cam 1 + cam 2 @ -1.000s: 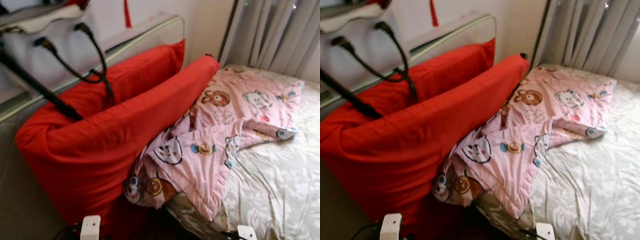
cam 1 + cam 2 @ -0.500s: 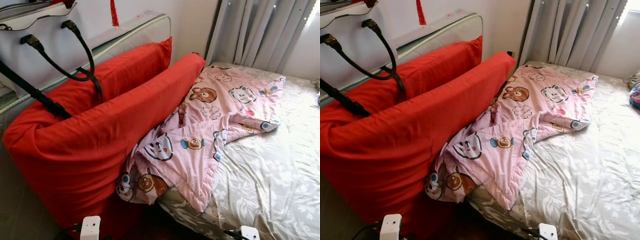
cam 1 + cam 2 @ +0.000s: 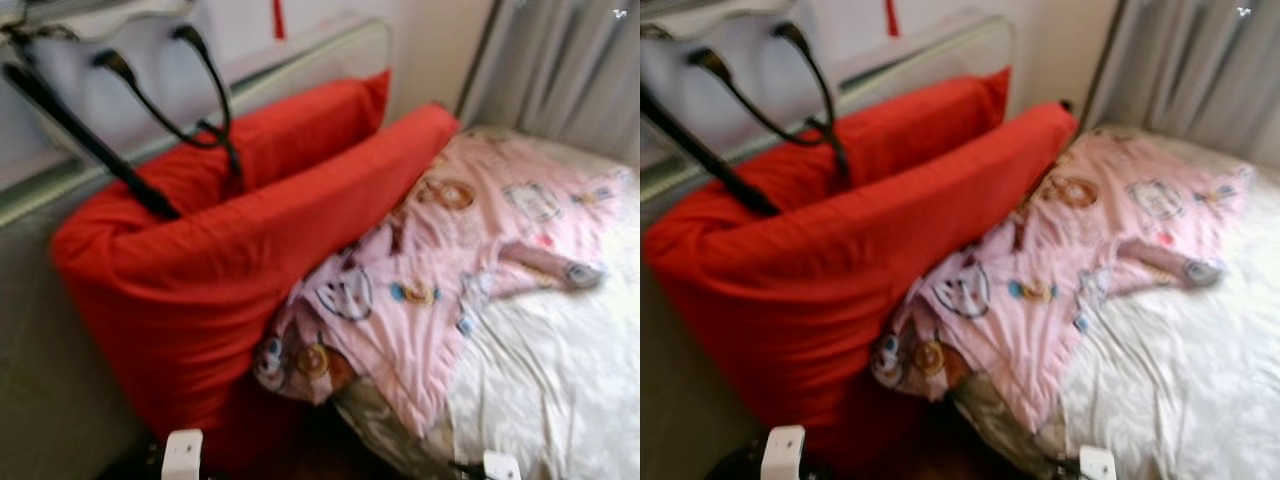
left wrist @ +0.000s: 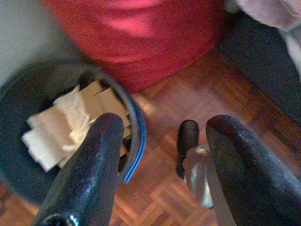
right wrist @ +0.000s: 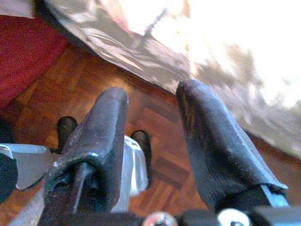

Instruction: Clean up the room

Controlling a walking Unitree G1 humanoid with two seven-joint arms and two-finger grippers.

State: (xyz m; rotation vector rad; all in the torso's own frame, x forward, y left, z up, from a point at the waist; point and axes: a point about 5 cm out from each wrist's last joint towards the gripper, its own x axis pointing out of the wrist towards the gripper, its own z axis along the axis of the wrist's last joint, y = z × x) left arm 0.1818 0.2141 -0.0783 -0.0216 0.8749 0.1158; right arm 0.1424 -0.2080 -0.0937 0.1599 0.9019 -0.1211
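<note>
Our left gripper (image 4: 160, 155) hangs low with its black fingers spread and empty above the parquet floor (image 4: 188, 94), beside a dark round bin with a blue rim (image 4: 136, 141) holding crumpled paper (image 4: 61, 122), which we judge is where rubbish belongs. Against the bed's head edge leans one long red cushion, folded double, while the rumpled pink cartoon-print quilt (image 3: 450, 270) sprawls from it across the pale floral sheet (image 3: 560, 380), likely the thing to tidy. Our right gripper (image 5: 155, 141) hangs equally open and empty by the bed's near edge.
</note>
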